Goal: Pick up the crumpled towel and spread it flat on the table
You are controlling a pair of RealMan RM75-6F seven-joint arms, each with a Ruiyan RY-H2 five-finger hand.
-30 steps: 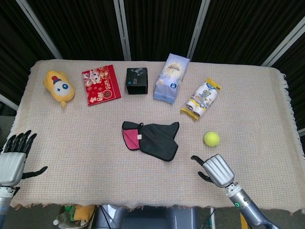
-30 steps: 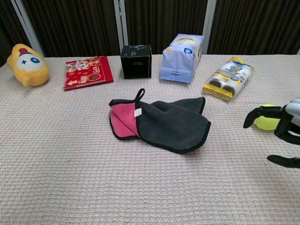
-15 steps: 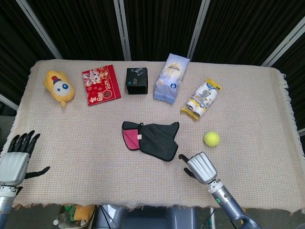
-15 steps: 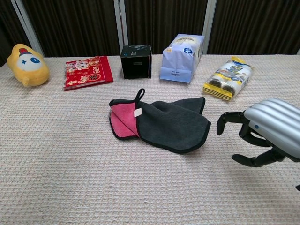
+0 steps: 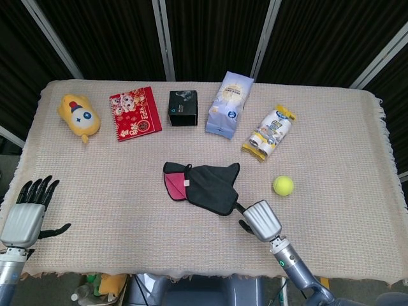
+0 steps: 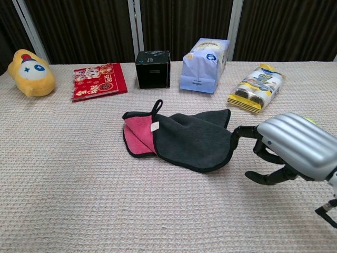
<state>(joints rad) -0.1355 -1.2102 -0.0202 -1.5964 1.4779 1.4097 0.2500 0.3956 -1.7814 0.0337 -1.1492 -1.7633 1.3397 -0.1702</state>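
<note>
The table [image 5: 357, 134] is covered by a beige woven cloth and fills most of the head view.

The towel [image 5: 205, 185] lies near the table centre, slightly toward 6 o'clock. It is dark grey with a pink underside folded out at its 9 o'clock end, a small white tag and a hanging loop. It is folded over itself, not spread flat.

The right hand [image 5: 257, 218] is at 4 o'clock from the towel, just beside the towel's near corner. Its fingers [image 6: 243, 130] are curled and apart, with the dark tips pointing toward the towel edge; whether a tip touches the fabric cannot be told. It holds nothing.

The left hand [image 5: 27, 213] is at the table's 8 o'clock edge, well apart from the towel. Its fingers are extended and spread, with the thumb out to the side; it holds nothing.

Along the 12 o'clock side stand a red booklet [image 5: 135, 113], a pale blue bag [image 5: 229, 104], a snack pack [image 5: 269, 131], a yellow plush toy [image 5: 79, 116] and a black box [image 5: 183, 108].

A yellow-green ball [image 5: 283, 185] lies at 3 o'clock from the towel, near the right hand.
</note>
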